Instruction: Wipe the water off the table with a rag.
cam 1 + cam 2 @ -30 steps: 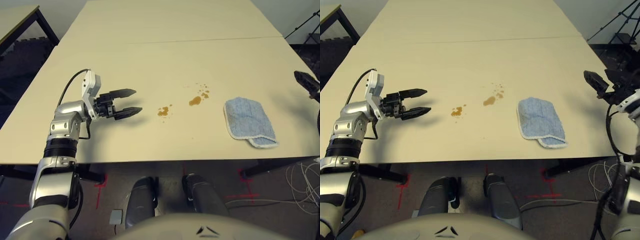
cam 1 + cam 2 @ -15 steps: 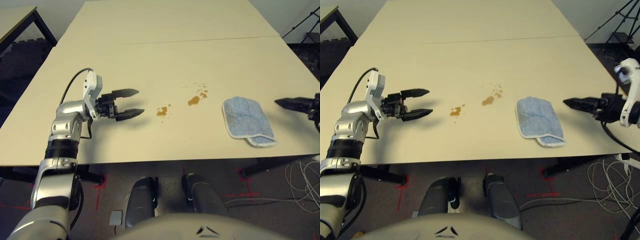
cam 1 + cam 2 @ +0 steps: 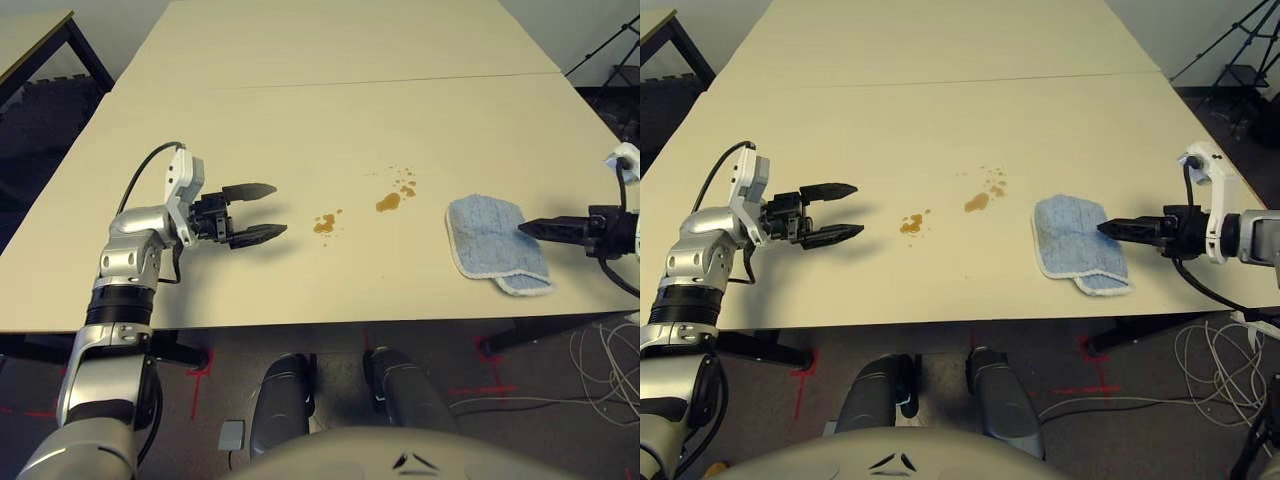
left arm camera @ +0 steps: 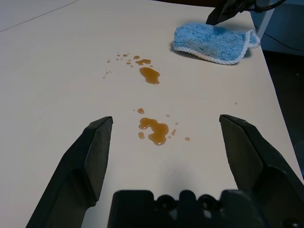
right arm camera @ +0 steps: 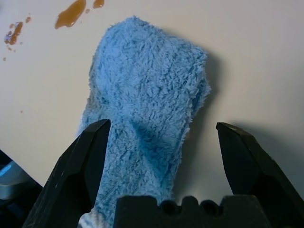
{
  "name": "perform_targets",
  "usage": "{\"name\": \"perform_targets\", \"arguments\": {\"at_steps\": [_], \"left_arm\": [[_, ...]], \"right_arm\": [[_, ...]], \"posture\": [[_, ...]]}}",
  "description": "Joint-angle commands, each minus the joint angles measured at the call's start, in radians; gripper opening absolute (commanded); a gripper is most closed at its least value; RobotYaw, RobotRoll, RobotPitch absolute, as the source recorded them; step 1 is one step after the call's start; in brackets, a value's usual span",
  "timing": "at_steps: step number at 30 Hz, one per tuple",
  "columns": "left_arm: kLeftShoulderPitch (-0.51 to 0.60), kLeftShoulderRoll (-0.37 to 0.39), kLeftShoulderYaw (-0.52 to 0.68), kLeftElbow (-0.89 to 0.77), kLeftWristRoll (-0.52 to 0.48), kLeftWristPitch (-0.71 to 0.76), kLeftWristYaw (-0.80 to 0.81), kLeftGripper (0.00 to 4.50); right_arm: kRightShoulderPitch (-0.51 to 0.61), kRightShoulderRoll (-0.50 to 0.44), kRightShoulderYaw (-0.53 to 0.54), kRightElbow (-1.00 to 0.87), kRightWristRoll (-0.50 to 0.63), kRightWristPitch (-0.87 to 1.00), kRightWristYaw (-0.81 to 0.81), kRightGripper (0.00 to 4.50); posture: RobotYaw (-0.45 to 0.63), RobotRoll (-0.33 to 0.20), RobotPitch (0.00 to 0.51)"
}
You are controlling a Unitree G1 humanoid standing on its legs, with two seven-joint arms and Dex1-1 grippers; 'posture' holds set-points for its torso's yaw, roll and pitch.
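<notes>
Two open end effectors over one worktop (image 3: 300,130); one rag, two main liquid patches.

Near: the rag (image 3: 497,240), count one, lies partly folded by the near edge, toward the right; the right end effector (image 5: 164,126) is over its right side, fingers wide open, grasping nothing. Its fingertips overlap the rag in the eye views and cover part of it; contact cannot be determined. The right forearm is cut off in the left eye view. The left end effector (image 3: 283,212), fingers spread, grasps nothing. Between it and the rag is the water (image 3: 388,202), amber-brown: two larger blotches, each with small droplets, too fine to count reliably. Far: one seam crosses the worktop; one dark-framed table (image 3: 30,35), at far left, is cut off.
</notes>
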Motion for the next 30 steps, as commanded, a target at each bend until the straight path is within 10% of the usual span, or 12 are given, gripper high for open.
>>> {"name": "perform_targets", "arguments": {"at_steps": [1,24,30], "left_arm": [[0.014,0.012,-0.006,-0.029,-0.001,0.002,0.001,4.5],[0.038,0.022,-0.002,-0.047,0.0,0.005,0.01,4.5],[0.037,0.024,-0.003,-0.048,0.001,0.005,0.012,4.5]], "right_arm": [[-0.016,0.021,0.028,0.024,-0.027,-0.018,0.012,4.49],[0.018,0.14,0.092,-0.08,-0.083,-0.016,0.003,4.49],[0.013,0.14,0.079,-0.052,-0.107,-0.054,-0.007,2.4]], "posture": [[-0.23,0.0,0.143],[-0.21,0.0,0.15],[-0.21,0.0,0.145]]}}
